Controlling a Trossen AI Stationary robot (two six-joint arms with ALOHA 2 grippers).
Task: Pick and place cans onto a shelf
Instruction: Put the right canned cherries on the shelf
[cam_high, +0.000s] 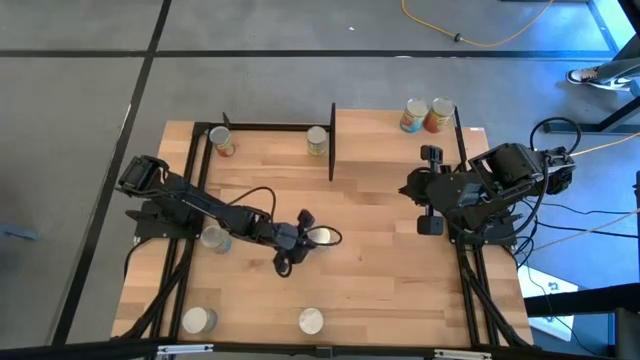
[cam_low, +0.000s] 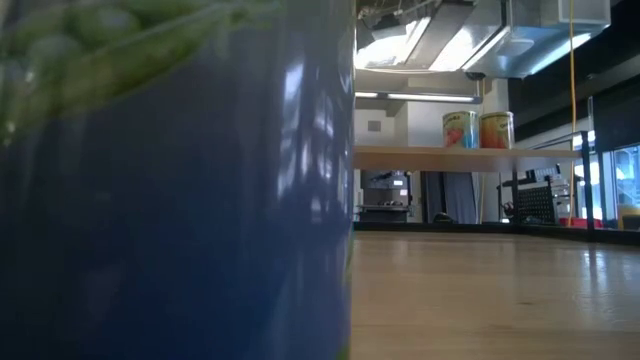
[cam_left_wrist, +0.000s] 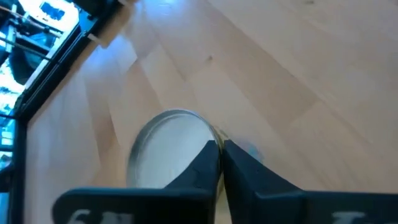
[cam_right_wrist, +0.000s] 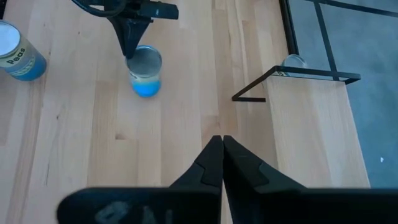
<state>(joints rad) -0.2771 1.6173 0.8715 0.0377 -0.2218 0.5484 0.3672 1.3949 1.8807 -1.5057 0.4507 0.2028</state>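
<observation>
The left gripper (cam_high: 300, 232) hangs with fingers pressed together on the rim of the upright blue can (cam_high: 322, 237), far nearer than the right gripper (cam_high: 428, 190), fingers likewise pressed together.

The left arm (cam_high: 200, 205) reaches over the middle of the table, wrist bent downward; the left gripper (cam_left_wrist: 221, 163) has its fingers pressed together, holding a can by its rim; the right arm (cam_high: 480, 190) waits at the right side, and the right gripper (cam_right_wrist: 222, 163) is closed too.
</observation>
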